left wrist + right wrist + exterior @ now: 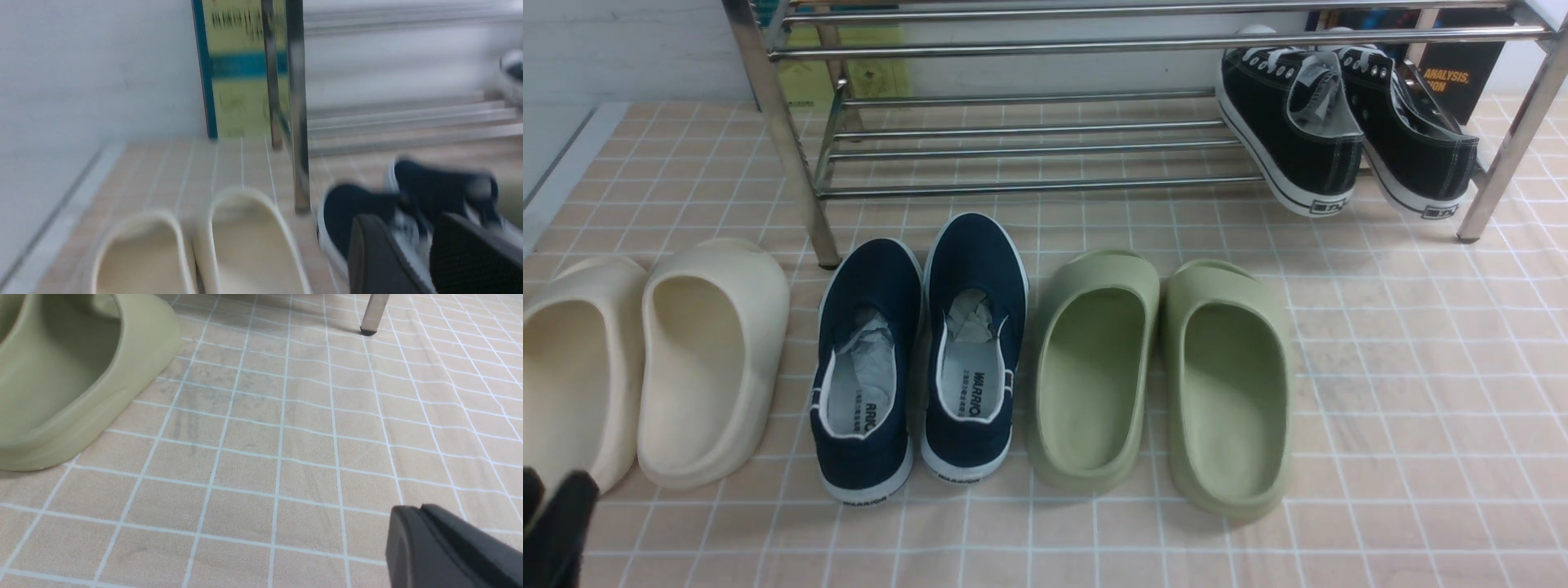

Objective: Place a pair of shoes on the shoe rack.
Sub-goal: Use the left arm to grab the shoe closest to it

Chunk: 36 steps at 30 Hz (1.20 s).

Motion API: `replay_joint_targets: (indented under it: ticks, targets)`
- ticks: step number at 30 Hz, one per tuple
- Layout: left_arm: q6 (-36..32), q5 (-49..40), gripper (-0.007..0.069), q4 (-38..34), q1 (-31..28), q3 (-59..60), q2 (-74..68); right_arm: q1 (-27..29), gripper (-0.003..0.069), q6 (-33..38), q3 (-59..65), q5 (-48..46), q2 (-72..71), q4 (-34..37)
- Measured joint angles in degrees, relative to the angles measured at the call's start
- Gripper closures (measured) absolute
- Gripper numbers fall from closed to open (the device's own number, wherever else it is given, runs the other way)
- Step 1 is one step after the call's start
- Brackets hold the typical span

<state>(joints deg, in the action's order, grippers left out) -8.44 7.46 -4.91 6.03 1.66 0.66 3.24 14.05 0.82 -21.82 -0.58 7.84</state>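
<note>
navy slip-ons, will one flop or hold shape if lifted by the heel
The navy slip-ons look like light canvas. The paper stuffing probably keeps the toes shaped, but the heel collar may fold when pinched. Flat white soles should resist sliding or tipping.

Home-entryway style shoe corner, chrome shoe rack (786,139) against white wall (621,49), peach grid-tile floor (1421,367), green slides (1094,367) paired in front

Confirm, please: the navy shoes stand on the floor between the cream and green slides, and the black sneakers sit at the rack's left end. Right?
Not quite. The front view shows the black sneakers at the rack's right end, not the left. The navy shoes do stand on the floor between the cream slides and green slides.
</note>
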Motion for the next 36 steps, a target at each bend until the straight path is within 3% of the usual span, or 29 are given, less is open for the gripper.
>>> replay_joint_targets:
  ticks: [2, 6, 7, 10, 14, 18, 25, 27, 30, 36]
  targets:
    - [0.0, 4.48, 0.0384, 0.0, 0.0, 0.0, 0.0, 0.0, 0.062, 0.0, 0.0, 0.0, 0.0, 0.0]
    - [0.72, 25.06, 0.0384, -0.05, 0.0, 0.0, 0.0, 0.0, 0.0615, 0.0, 0.0, 0.0, 0.0, 0.0]
    - [0.72, 25.06, 0.0384, -0.05, 0.0, 0.0, 0.0, 0.0, 0.0614, 0.0, 0.0, 0.0, 0.0, 0.0]
    - [10.28, 38.51, 0.0384, -0.43, 0.0, 0.0, 0.0, 0.0, 0.061, 0.0, 0.0, 0.0, 0.0, 0.0]
    - [28.19, 44.75, 0.0384, -0.41, 0.0, -1.53, 0.11, 0.0, 0.0608, 0.0, 0.0, 0.0, 0.0, 0.0]
    - [31.89, 35.51, 0.0391, 1.13, 0.0, -8.52, 0.11, 0.0, 0.0604, 0.0, 0.0, 0.0, 0.0, 0.0]
    - [12.99, -8.0, 0.0508, 2.46, 0.0, -31.64, -11.95, 0.0, 0.0598, 0.0, 0.0, 0.0, 0.0, 0.0]
    - [9.26, -14.49, 0.0534, 2.57, 0.0, -33.38, -17.35, 0.0, 0.0597, 0.0, 0.0, 0.0, 0.0, 0.0]
    - [6.08, -21.69, 0.0563, 2.51, 0.0, -33.84, -28.25, 0.0, 0.0596, 0.0, 0.0, 0.0, 0.0, 0.0]
    - [8.1, -25.5, 0.057, -1.4, 0.0, -35.85, -47.75, 0.0, 0.0587, 0.0, 0.0, 0.0, 0.0, 0.0]
